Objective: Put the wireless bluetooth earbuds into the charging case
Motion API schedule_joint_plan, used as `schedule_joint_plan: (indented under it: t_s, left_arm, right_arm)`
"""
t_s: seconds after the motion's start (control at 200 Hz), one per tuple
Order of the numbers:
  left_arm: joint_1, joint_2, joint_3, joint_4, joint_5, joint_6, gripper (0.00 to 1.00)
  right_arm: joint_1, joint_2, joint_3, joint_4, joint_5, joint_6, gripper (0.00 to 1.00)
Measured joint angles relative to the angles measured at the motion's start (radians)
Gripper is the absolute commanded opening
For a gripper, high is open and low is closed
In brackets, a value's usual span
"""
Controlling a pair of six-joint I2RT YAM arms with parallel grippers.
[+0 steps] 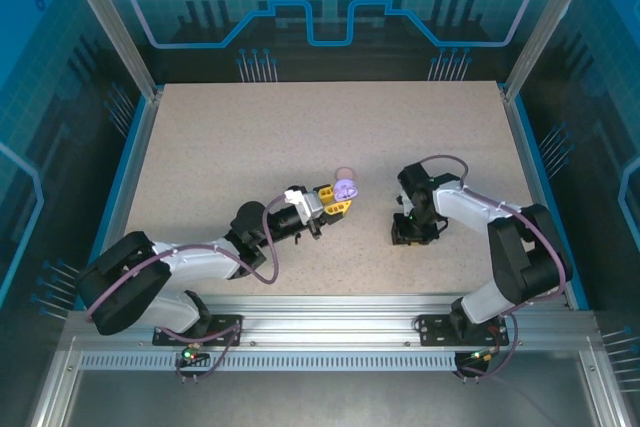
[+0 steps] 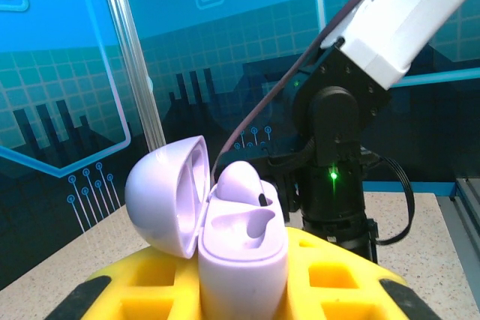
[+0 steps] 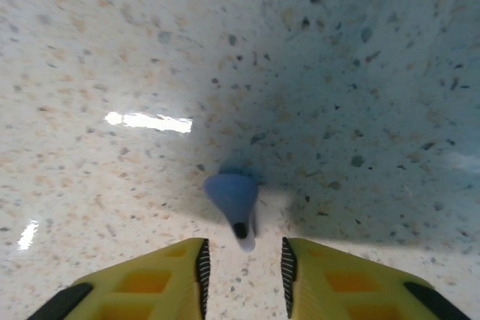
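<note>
From above: my left gripper [image 1: 338, 203] clamps the open lilac charging case [image 1: 346, 187]; my right gripper [image 1: 411, 235] points down at the table [image 1: 250, 137], well apart. Left wrist: one earbud [image 2: 238, 179] seems seated in the case. Right wrist: my right fingers [image 3: 187, 275] stand parted and empty, the loose lilac earbud [image 3: 234, 196] just ahead, stem aimed into their gap.
</note>
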Motion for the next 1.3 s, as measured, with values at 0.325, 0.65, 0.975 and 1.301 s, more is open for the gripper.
schedule_joint_plan:
  t_s: [0.325, 0.65, 0.975, 1.301]
  left_arm:
    - [0.000, -0.023, -0.016, 0.000, -0.011, 0.003, 0.01]
    - [0.000, -0.039, -0.022, -0.003, -0.017, 0.003, 0.01]
    - [0.000, -0.039, -0.022, -0.003, -0.023, 0.003, 0.02]
    - [0.000, -0.039, -0.022, -0.003, -0.024, 0.003, 0.02]
  right_arm:
    - [0.010, 0.023, 0.153, -0.071, 0.064, -0.014, 0.41]
    - [0.068, 0.163, 0.177, -0.098, 0.116, -0.010, 0.39]
    - [0.092, 0.230, 0.195, -0.100, 0.124, -0.002, 0.35]
    - [0.101, 0.250, 0.208, -0.109, 0.127, -0.002, 0.27]
